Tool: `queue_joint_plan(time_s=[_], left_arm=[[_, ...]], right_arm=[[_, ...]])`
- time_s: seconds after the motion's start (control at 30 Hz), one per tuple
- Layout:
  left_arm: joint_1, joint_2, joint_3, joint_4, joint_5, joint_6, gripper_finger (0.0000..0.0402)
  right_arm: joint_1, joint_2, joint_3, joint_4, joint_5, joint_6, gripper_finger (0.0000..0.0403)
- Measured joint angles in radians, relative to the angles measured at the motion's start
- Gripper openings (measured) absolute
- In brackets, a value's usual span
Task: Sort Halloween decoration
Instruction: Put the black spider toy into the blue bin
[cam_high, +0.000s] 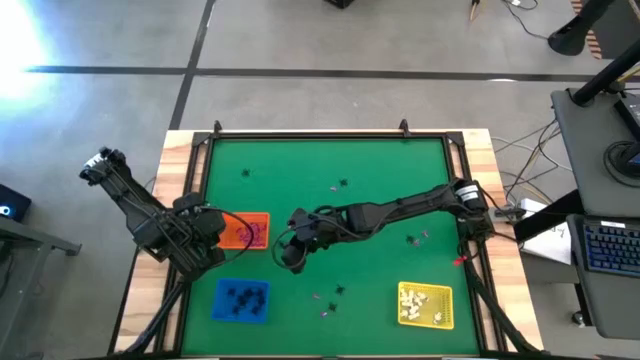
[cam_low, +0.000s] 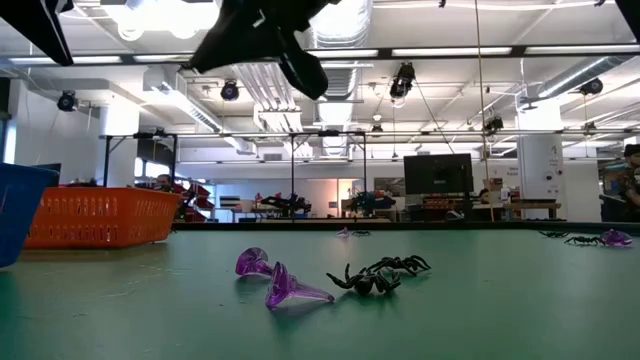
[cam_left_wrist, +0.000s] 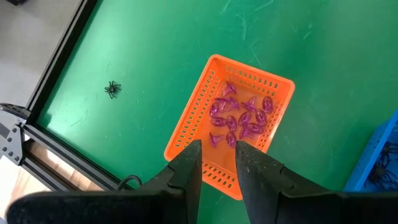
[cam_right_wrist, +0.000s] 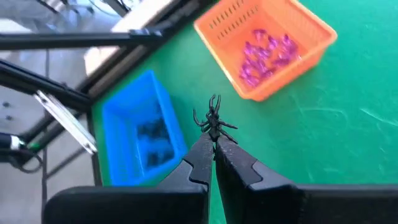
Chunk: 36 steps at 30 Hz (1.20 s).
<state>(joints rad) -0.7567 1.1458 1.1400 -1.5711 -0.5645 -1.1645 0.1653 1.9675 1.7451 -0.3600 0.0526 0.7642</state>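
The right gripper (cam_right_wrist: 213, 144) is hanging above the green felt table (cam_high: 380, 160), just beside the orange perforated plastic tray (cam_high: 245, 232) on the side facing the table's middle, its jaws clamped together on a tiny black plastic spider (cam_right_wrist: 213, 120). The left gripper (cam_left_wrist: 217, 163) is hovering over the orange tray's outer end, its jaws standing slightly apart with nothing between them. Pinkish-purple trinkets (cam_left_wrist: 239, 115) are lying inside the orange tray. Black trinkets (cam_high: 243, 297) are sitting in the blue rectangular tray (cam_high: 222, 310) just beside the orange tray, and white ones (cam_high: 420, 302) in the yellow rectangular tray (cam_high: 445, 320) well apart from it. More loose trinkets (cam_high: 342, 184) are lying scattered on the felt beyond the orange tray.
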Motion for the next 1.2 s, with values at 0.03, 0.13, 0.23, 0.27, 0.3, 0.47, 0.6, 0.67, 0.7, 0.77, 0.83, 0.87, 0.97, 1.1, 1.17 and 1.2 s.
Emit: queue_joint_plan(time_s=[0.03, 0.13, 0.23, 0.27, 0.3, 0.47, 0.6, 0.67, 0.7, 0.77, 0.83, 0.87, 0.97, 1.1, 1.17, 1.2], left_arm=[[0.0, 0.0, 0.0, 0.0, 0.0, 0.0, 0.008], [0.0, 0.0, 0.0, 0.0, -0.003, 0.0, 0.008], [0.0, 0.0, 0.0, 0.0, -0.003, 0.0, 0.008], [0.0, 0.0, 0.0, 0.0, -0.003, 0.0, 0.008], [0.0, 0.0, 0.0, 0.0, -0.003, 0.0, 0.008], [0.0, -0.001, 0.0, 0.003, -0.004, 0.0, 0.008], [0.0, -0.001, 0.0, 0.003, -0.004, 0.001, 0.008], [0.0, -0.001, 0.0, 0.004, -0.004, 0.001, 0.008], [0.0, -0.001, 0.0, 0.004, -0.004, 0.001, 0.008], [0.0, -0.001, 0.0, 0.004, -0.005, 0.001, 0.008], [0.0, -0.001, 0.0, 0.005, -0.005, 0.001, 0.008], [0.0, -0.001, 0.0, 0.007, -0.005, 0.001, 0.008], [0.0, -0.001, 0.0, 0.009, -0.005, 0.001, 0.008], [0.0, -0.001, 0.0, 0.01, -0.004, 0.003, 0.008], [0.0, -0.001, 0.0, 0.011, -0.005, 0.004, 0.008], [0.0, -0.001, 0.0, 0.011, -0.004, 0.004, 0.008]], right_arm=[[0.006, 0.0, 0.0, 0.014, 0.008, 0.006, 0.0009], [0.028, 0.0, 0.0, 0.069, 0.011, 0.029, 0.0009], [0.048, 0.009, 0.0, 0.145, 0.02, 0.03, 0.0009], [0.055, 0.011, 0.001, 0.166, 0.019, 0.034, 0.0009], [0.06, 0.016, 0.0, 0.183, 0.019, 0.042, 0.0009], [0.08, 0.058, 0.0, 0.264, 0.018, 0.061, 0.0009], [0.089, 0.092, 0.001, 0.334, 0.004, 0.099, 0.0009], [0.095, 0.117, 0.001, 0.374, -0.014, 0.104, 0.0009], [0.096, 0.131, 0.001, 0.405, -0.027, 0.11, 0.0009], [0.099, 0.157, 0.001, 0.445, -0.046, 0.125, 0.0009], [0.101, 0.181, 0.01, 0.462, -0.064, 0.14, 0.0009], [0.1, 0.193, 0.023, 0.467, -0.076, 0.144, 0.0009], [0.1, 0.235, 0.071, 0.47, -0.131, 0.142, 0.0009], [0.101, 0.312, 0.179, 0.442, -0.205, 0.127, 0.0009], [0.101, 0.357, 0.253, 0.388, -0.251, 0.126, 0.0009], [0.102, 0.379, 0.287, 0.356, -0.268, 0.122, 0.0009]])
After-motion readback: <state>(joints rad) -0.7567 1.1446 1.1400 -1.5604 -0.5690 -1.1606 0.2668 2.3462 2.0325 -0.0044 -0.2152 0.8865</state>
